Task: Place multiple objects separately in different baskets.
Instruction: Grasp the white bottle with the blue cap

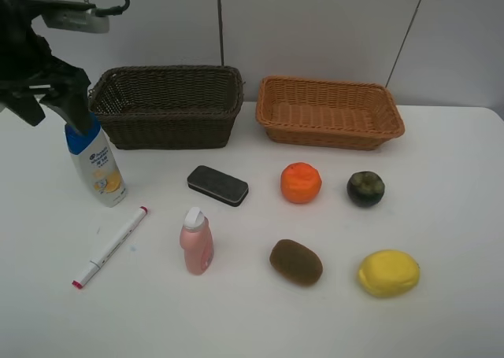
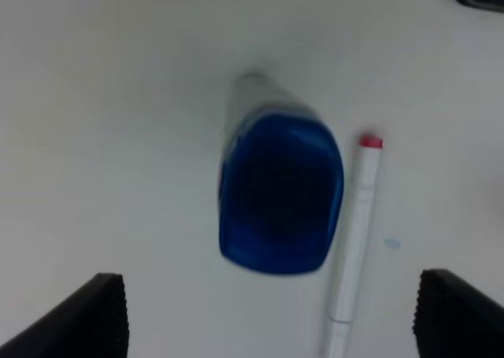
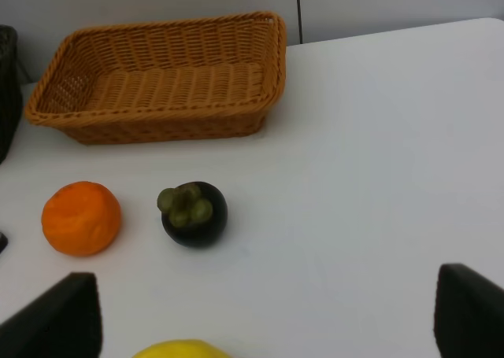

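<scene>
Left gripper [image 1: 53, 106] hangs right over the shampoo [image 1: 98, 165], fingers [image 2: 94, 319] spread wide. In the wrist view the blue cap [image 2: 279, 193] sits between them with clear gaps on both sides, so it's released and nothing is grabbed. The bottle stands upright on the table [image 1: 457, 185], just in front of the left end of the dark basket [image 1: 169, 126].

Everything else, going off that dark basket:
- tan basket [image 1: 331, 134] is right beside it on the right, with a small gap and not touching
- eraser [image 1: 217, 185] lies flat, near, in front of its right end
- pink bottle [image 1: 197, 244] stands upright further out in front
- marker [image 1: 110, 246] lies on the table out front and to the left, past the shampoo
- orange [image 1: 300, 182] and mangosteen [image 1: 365, 189] are front-right, more or less in front of the tan one
- kiwi [image 1: 295, 262] and lemon [image 1: 388, 273] are the furthest out, front-right

Both baskets look empty.

Right gripper [image 3: 264, 315] only shows in its own wrist cam. Its fingers are wide apart and holding nothing, with the top of the lemon peeking in between.
</scene>
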Controlling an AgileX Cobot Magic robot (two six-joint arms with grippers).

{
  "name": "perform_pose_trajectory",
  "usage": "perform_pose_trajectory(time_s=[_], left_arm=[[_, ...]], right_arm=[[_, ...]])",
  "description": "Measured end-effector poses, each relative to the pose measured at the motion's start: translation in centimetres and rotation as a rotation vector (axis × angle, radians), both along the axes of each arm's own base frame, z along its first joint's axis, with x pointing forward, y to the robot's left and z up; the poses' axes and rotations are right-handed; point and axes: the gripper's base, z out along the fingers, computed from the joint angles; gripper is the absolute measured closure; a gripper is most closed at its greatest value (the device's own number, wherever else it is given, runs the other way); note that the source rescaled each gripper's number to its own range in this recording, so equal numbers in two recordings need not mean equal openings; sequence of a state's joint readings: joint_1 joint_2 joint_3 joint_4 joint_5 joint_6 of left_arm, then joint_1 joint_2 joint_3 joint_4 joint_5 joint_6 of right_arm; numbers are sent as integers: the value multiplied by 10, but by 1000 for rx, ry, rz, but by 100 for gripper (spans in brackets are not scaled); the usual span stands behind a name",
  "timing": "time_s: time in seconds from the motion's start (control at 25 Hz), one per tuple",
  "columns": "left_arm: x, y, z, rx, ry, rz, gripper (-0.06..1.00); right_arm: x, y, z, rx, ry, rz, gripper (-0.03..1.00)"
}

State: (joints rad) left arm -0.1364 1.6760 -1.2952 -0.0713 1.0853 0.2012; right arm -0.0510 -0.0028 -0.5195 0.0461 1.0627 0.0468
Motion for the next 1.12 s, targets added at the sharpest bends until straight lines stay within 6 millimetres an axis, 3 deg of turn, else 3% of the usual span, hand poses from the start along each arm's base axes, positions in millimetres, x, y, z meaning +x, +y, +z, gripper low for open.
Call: perform_pose_trajectory(time_s=[0.2, 0.44, 0.8, 0.92, 1.04, 1.12], left_arm=[[22, -6, -20, -22, 63, -12, 0], [32, -7, -46, -9, 112, -16, 0], [40, -7, -67, -3, 132, -14, 3], [40, -7, -66, -5, 130, 1, 23], [40, -7, -67, -1, 131, 9, 59], [40, -7, -66, 0, 134, 18, 61]], right_arm=[[0, 0, 0, 0, 0, 0, -3], [0, 0, 0, 0, 0, 0, -3], [0, 0, 0, 0, 0, 0, -3], [0, 0, 0, 0, 0, 0, -3], [0, 0, 0, 0, 0, 0, -3], [0, 0, 0, 0, 0, 0, -3]])
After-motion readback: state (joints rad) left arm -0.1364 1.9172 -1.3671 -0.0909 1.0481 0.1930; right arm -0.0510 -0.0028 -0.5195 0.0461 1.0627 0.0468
